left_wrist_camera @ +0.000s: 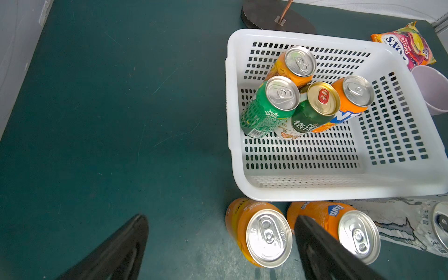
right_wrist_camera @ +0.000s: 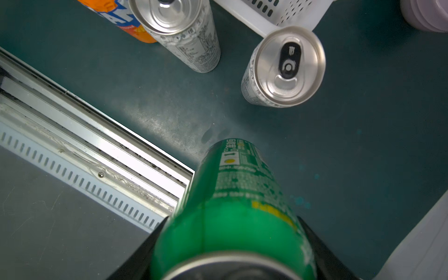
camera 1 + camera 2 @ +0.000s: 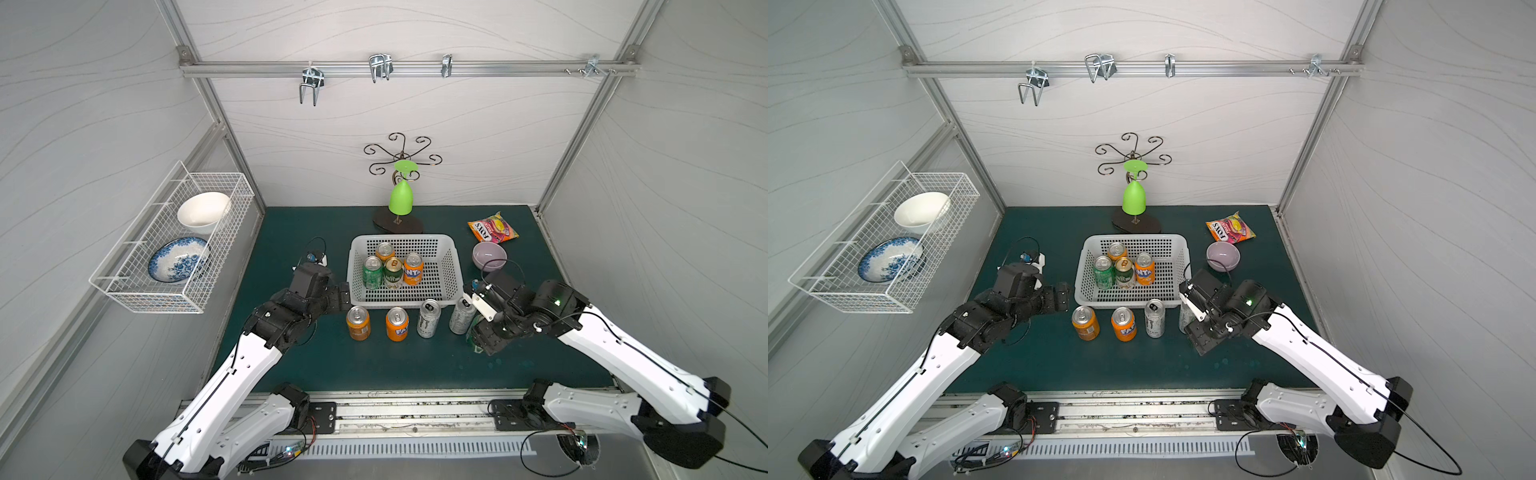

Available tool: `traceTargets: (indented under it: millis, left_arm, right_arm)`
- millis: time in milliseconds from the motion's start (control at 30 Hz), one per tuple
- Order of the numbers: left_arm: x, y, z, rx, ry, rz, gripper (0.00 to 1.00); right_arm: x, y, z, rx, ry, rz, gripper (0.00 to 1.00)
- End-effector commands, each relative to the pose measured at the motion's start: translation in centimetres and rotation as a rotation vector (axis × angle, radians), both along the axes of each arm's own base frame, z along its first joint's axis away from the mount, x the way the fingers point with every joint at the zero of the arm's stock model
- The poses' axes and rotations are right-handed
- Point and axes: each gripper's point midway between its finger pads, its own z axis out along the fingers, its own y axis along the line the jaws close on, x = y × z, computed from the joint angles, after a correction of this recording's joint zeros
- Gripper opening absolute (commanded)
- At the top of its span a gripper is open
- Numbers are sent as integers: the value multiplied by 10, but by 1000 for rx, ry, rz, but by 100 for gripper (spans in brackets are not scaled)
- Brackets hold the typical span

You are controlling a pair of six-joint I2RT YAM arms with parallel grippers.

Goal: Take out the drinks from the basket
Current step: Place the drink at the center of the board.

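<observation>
The drinks: on your left, the left pincer (image 1: pixel 218 247) waits wide apart, holding nothing, beside the basket (image 3: pixel 451 274), where four cans (image 3: pixel 392 268) stand bunched together. Four more line the tabletop (image 3: pixel 291 357) in front. On the right, the right pincer (image 2: pixel 232 244) is clamped on a green can (image 2: pixel 232 194), probably to stand it at the row's end.

The left hand (image 1: pixel 218 244) hangs low with its two black fingers (image 1: pixel 116 252) spread wide — nothing between them. The right hand (image 2: pixel 232 244) points downward, fingers clamped on either side of a green can (image 2: pixel 232 201).
</observation>
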Motion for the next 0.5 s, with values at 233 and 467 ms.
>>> traceTargets:
  millis: [233,467]
  left_arm:
    - [8,-1,11,-3,-35,7,98]
    - [9,-1,11,-5,-35,4,98]
  right_arm:
    - [15,21,-10,132,-52,-117,56]
    - [18,8,-45,71,-48,-223,56]
